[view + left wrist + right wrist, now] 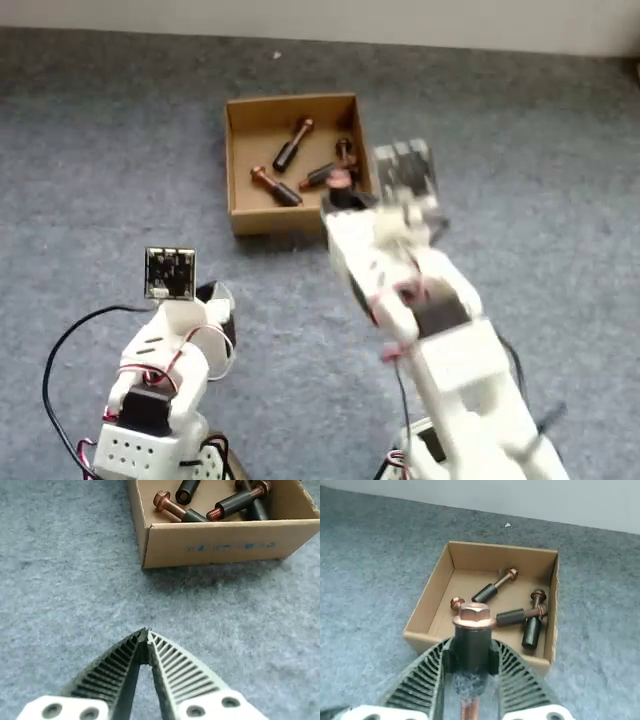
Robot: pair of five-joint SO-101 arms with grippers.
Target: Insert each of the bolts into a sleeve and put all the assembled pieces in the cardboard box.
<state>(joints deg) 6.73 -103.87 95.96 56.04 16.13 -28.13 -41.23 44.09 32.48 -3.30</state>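
Note:
A cardboard box (238, 170) (220, 545) (427, 625) sits on grey carpet and holds several assembled bolt-and-sleeve pieces (292, 145) (495, 587) (235, 502). My right gripper (471, 652) (343, 195) hangs over the box's near right corner, shut on an assembled piece: a black sleeve (471, 645) with the copper bolt head (474, 616) on top and the threaded end sticking out below. My left gripper (146, 637) rests low over the carpet, well short of the box, shut with nothing in it.
Grey carpet (110, 150) surrounds the box on all sides. A pale wall strip (320, 15) runs along the far edge. Cables (60, 350) loop beside the left arm's base.

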